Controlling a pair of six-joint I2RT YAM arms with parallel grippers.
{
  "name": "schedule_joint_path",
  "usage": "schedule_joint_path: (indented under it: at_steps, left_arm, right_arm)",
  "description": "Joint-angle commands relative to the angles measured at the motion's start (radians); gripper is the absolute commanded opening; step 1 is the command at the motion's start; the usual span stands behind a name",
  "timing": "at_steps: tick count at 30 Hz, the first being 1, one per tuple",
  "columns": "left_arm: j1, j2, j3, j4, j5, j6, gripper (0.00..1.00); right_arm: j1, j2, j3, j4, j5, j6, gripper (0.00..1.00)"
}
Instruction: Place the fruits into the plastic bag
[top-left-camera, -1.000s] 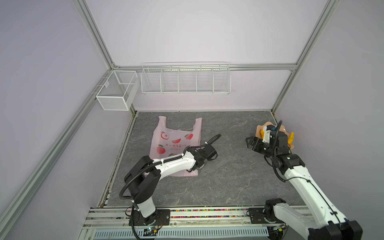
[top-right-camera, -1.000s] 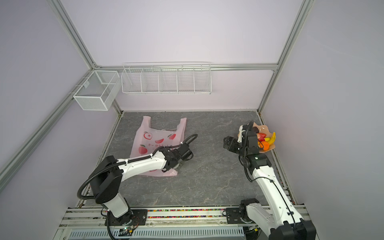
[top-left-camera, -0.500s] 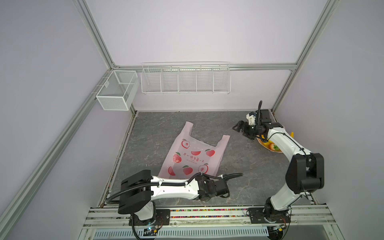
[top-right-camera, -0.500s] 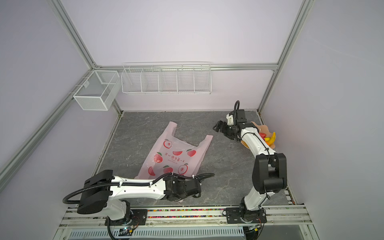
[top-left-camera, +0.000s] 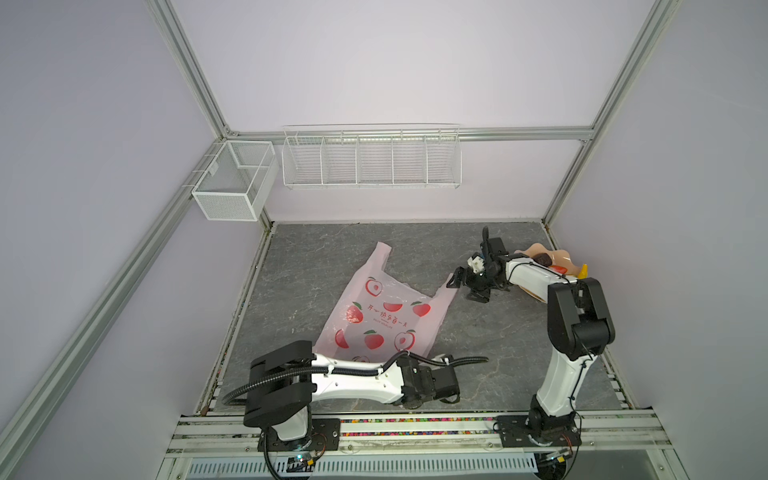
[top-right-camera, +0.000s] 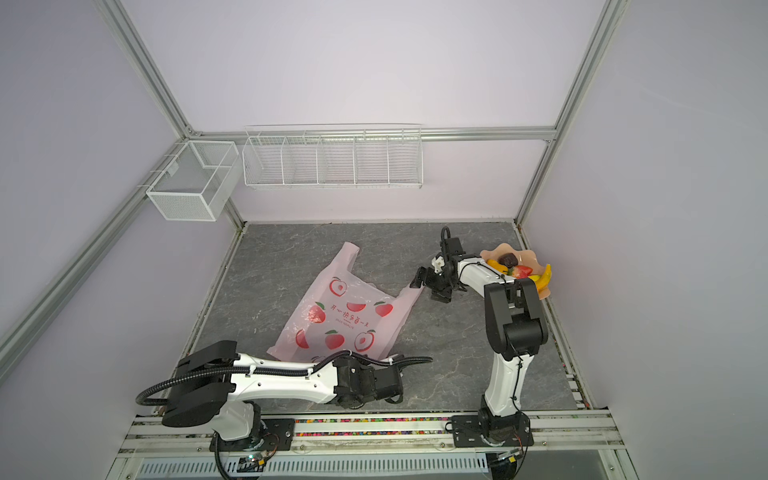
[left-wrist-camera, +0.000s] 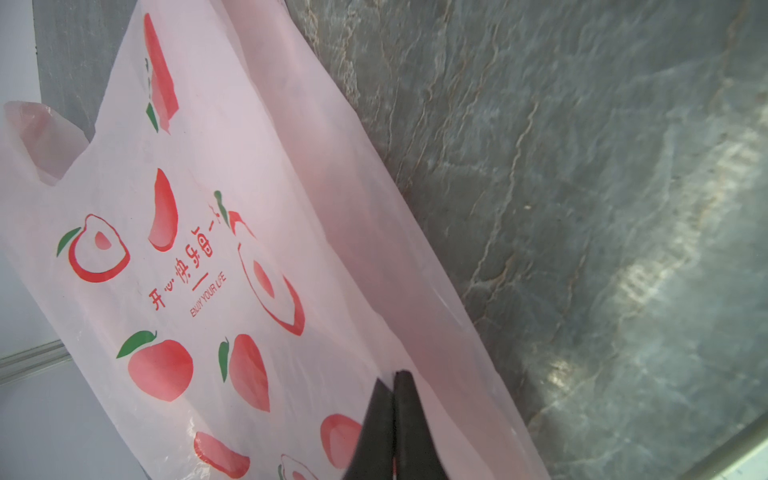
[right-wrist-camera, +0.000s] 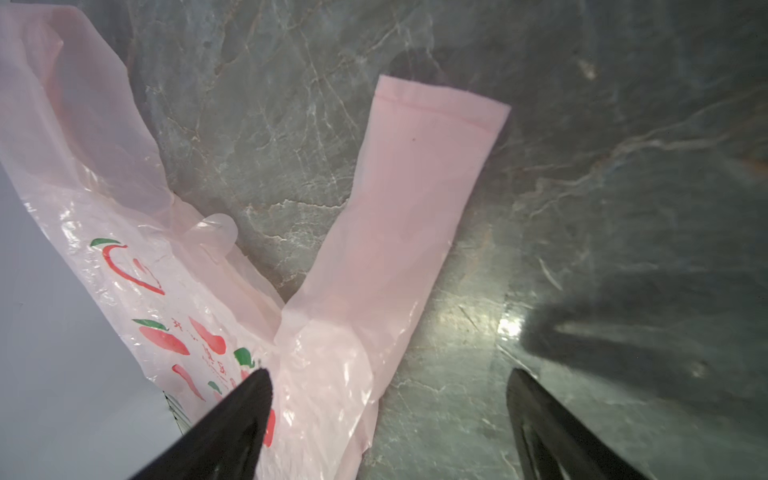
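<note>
The pale-pink plastic bag (top-left-camera: 376, 316) (top-right-camera: 347, 318) lies flat on the grey floor, handles toward the back. My left gripper (top-left-camera: 436, 360) (left-wrist-camera: 394, 376) is shut on the bag's bottom edge near the front. My right gripper (top-left-camera: 466, 288) (top-right-camera: 429, 287) (right-wrist-camera: 388, 374) stands open at the tip of the bag's right handle (right-wrist-camera: 415, 187), one finger over the plastic, nothing clamped. The fruits sit on the peach wavy plate (top-right-camera: 492, 250) at the right wall: a dark round one (top-right-camera: 508, 259), a strawberry (top-right-camera: 523, 271), a banana (top-right-camera: 544, 278).
A white wire rack (top-left-camera: 370, 156) hangs on the back wall and a mesh basket (top-left-camera: 232, 183) on the left wall. Aluminium posts frame the cell. The arms' mounting rail (top-left-camera: 415, 426) runs along the front edge.
The bag has been dragged a little to the right and turned, held by my left gripper. My right gripper left the plate and came to the bag's right handle.
</note>
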Motion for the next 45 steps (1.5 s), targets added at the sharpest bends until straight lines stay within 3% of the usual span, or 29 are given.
schedule_joint_path:
  at_steps: [1, 6, 9, 16, 19, 20, 21, 22, 27, 29, 33, 35, 39, 42, 45]
  left_arm:
    - [-0.010, 0.008, -0.011, -0.006, -0.035, -0.008, 0.00]
    - [-0.013, -0.011, -0.035, 0.013, -0.057, 0.039, 0.00]
    - [-0.003, -0.027, -0.054, 0.018, -0.150, 0.041, 0.00]
    - [0.172, -0.158, -0.079, 0.036, -0.167, 0.002, 0.01]
    - [0.203, -0.254, -0.092, 0.073, -0.155, -0.022, 0.30]
    - [0.211, -0.293, -0.097, 0.084, -0.151, -0.046, 0.47]
    - [0.229, -0.335, -0.097, 0.089, -0.133, -0.083, 0.75]
    - [0.252, -0.371, -0.095, 0.089, -0.079, -0.119, 0.92]
    - [0.360, -0.558, -0.068, 0.105, -0.006, -0.335, 1.00]
    - [0.450, -0.579, -0.011, 0.083, 0.095, -0.430, 1.00]
    - [0.666, -0.466, 0.168, -0.049, 0.318, -0.582, 1.00]
    - [0.692, -0.364, 0.283, -0.140, 0.349, -0.593, 0.99]
    - [0.693, -0.112, 0.526, -0.311, 0.370, -0.533, 0.97]
    - [0.693, 0.070, 0.698, -0.469, 0.366, -0.514, 0.94]
    - [0.685, 0.214, 0.832, -0.606, 0.377, -0.505, 0.86]
  right_arm:
    - [0.024, 0.018, -0.041, 0.100, 0.021, 0.089, 0.79]
    - [0.025, 0.019, -0.107, 0.227, 0.038, 0.217, 0.42]
    - [0.023, -0.025, -0.153, 0.249, 0.066, 0.258, 0.25]
    - [0.026, -0.236, -0.374, 0.334, 0.138, 0.436, 0.13]
    - [0.043, -0.338, -0.481, 0.362, 0.175, 0.541, 0.10]
    - [0.054, -0.375, -0.506, 0.362, 0.193, 0.572, 0.10]
    - [0.068, -0.415, -0.528, 0.356, 0.217, 0.599, 0.10]
    - [0.082, -0.447, -0.546, 0.349, 0.241, 0.623, 0.09]
    - [0.212, -0.612, -0.631, 0.315, 0.386, 0.787, 0.09]
    - [0.293, -0.655, -0.650, 0.304, 0.460, 0.854, 0.09]
    - [0.493, -0.689, -0.679, 0.312, 0.623, 1.041, 0.09]
    - [0.603, -0.682, -0.682, 0.309, 0.700, 1.153, 0.09]
    - [0.787, -0.610, -0.639, 0.335, 0.750, 1.283, 0.20]
    - [0.851, -0.586, -0.579, 0.298, 0.720, 1.290, 0.60]
    - [0.868, -0.644, -0.518, 0.166, 0.724, 1.221, 0.81]
